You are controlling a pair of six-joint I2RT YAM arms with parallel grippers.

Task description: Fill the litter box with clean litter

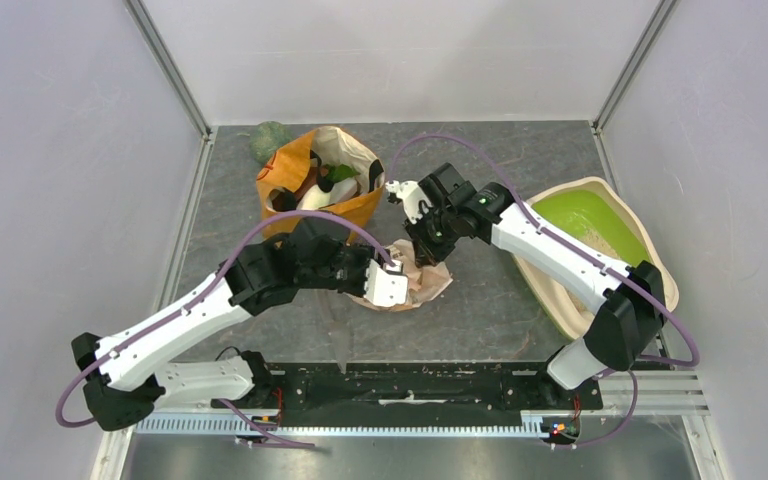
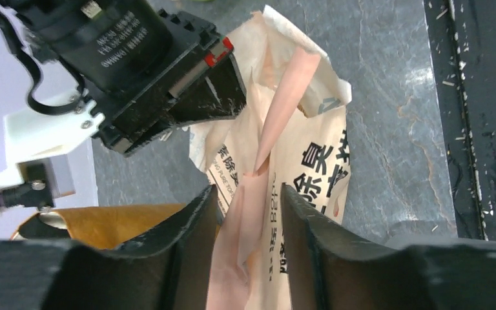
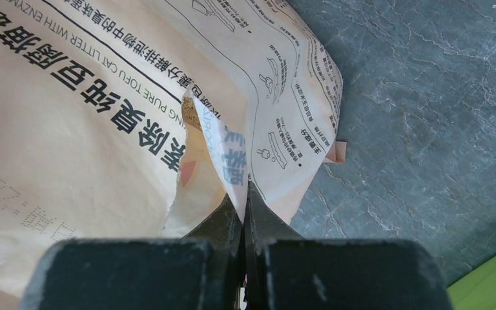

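The litter box (image 1: 650, 250), a cream oval tray with a lime-green inside (image 1: 585, 222), stands at the right; its green edge (image 3: 491, 279) shows in the right wrist view. A pale grainy patch (image 1: 605, 250) of clean litter lies inside it. A crumpled cream paper litter bag (image 1: 428, 285) with printed text lies at mid-table. My right gripper (image 1: 426, 252) (image 3: 244, 194) is shut on a folded edge of this bag (image 3: 103, 97). My left gripper (image 1: 396, 275) (image 2: 248, 194) stands open, its jaws either side of a pink fold of the bag (image 2: 310, 161).
An orange paper shopping bag (image 1: 315, 180) (image 2: 116, 223) holding several items stands behind the litter bag, with a green lump (image 1: 270, 140) beyond it. White walls enclose the dark stone-grey table (image 1: 500, 300). The right arm's wrist (image 2: 135, 64) hangs close beside my left gripper.
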